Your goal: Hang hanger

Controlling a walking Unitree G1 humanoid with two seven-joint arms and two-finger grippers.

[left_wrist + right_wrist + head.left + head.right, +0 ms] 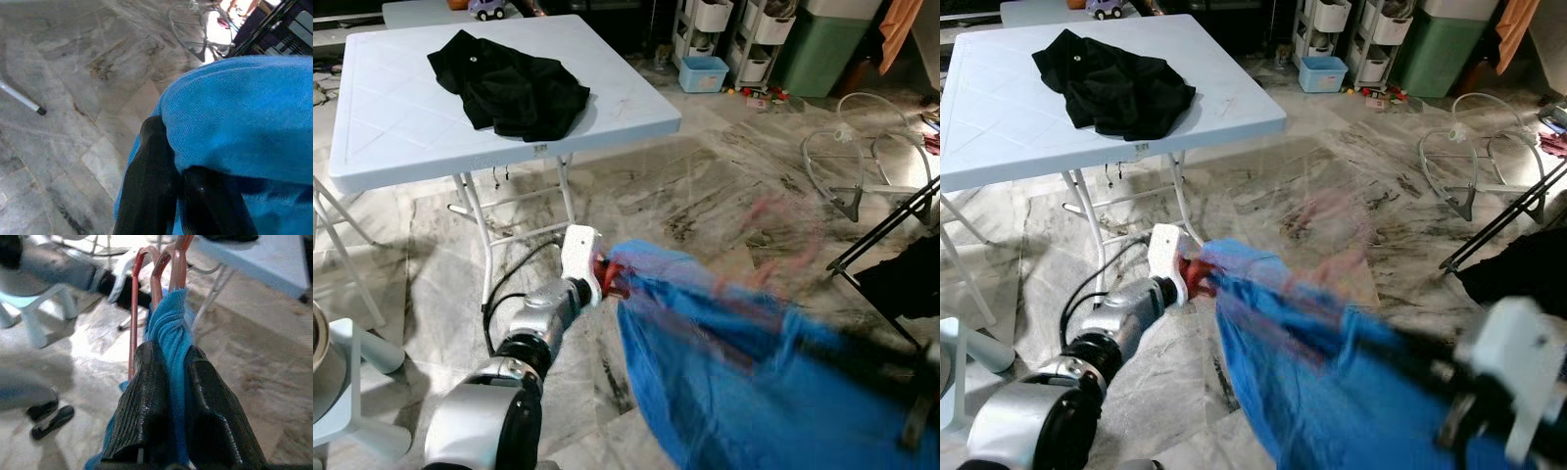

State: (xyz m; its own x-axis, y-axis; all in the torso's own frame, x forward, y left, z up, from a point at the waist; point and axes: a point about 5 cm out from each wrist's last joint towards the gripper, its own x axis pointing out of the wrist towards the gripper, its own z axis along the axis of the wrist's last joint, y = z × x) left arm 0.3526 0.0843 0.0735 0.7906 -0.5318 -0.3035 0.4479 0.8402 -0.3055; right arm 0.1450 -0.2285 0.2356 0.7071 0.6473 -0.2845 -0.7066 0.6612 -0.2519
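Two grippers, left (610, 277) and right (171, 382), each pinch the blue shirt (754, 372) on its red hanger (156, 279) above the floor, near the dark rack (891, 230), and the cloth could slip off if the hanger tilts.

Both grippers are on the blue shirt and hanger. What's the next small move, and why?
Probably carry it right, toward the black drying rack. The left gripper and right gripper are both clamped on the blue garment, which hangs between them on the red hanger. The hanger's hook is hooked on nothing yet, and the rack stands off to the robot's right. The head views are blurred, so go slowly.
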